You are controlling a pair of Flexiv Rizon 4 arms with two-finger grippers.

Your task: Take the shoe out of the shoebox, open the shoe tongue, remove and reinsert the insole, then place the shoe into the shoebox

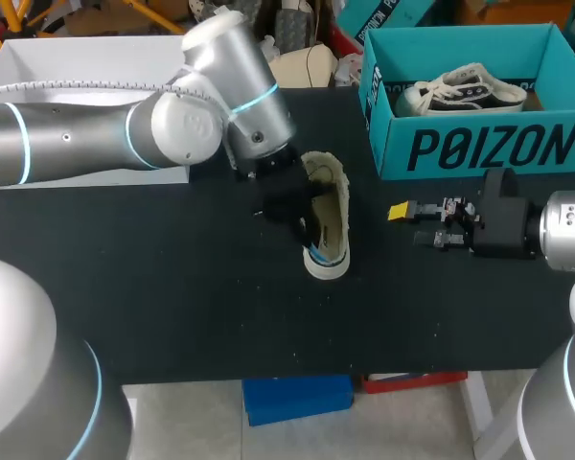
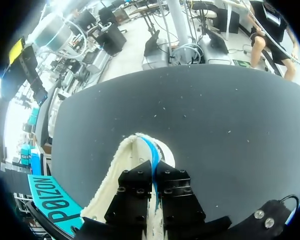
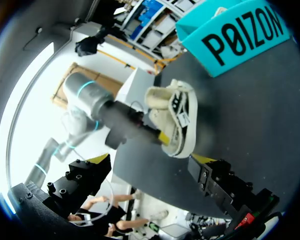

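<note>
A cream shoe (image 1: 331,216) stands on its sole in the middle of the black table (image 1: 172,287). My left gripper (image 1: 305,225) reaches into its opening and is shut on the edge of the blue insole (image 2: 149,150), a strip of which runs from the shoe's lining to between the fingers (image 2: 135,192). The right wrist view shows the same shoe (image 3: 175,115) with my left gripper (image 3: 160,136) in it. My right gripper (image 1: 412,225) hovers to the right of the shoe, open and empty, its fingers (image 3: 210,175) wide apart.
The teal shoebox (image 1: 479,149) stands at the back right and holds a black and white sneaker (image 1: 460,91). A white box (image 1: 86,57) sits at the back left, partly behind my left arm. Bare table lies in front of the shoe.
</note>
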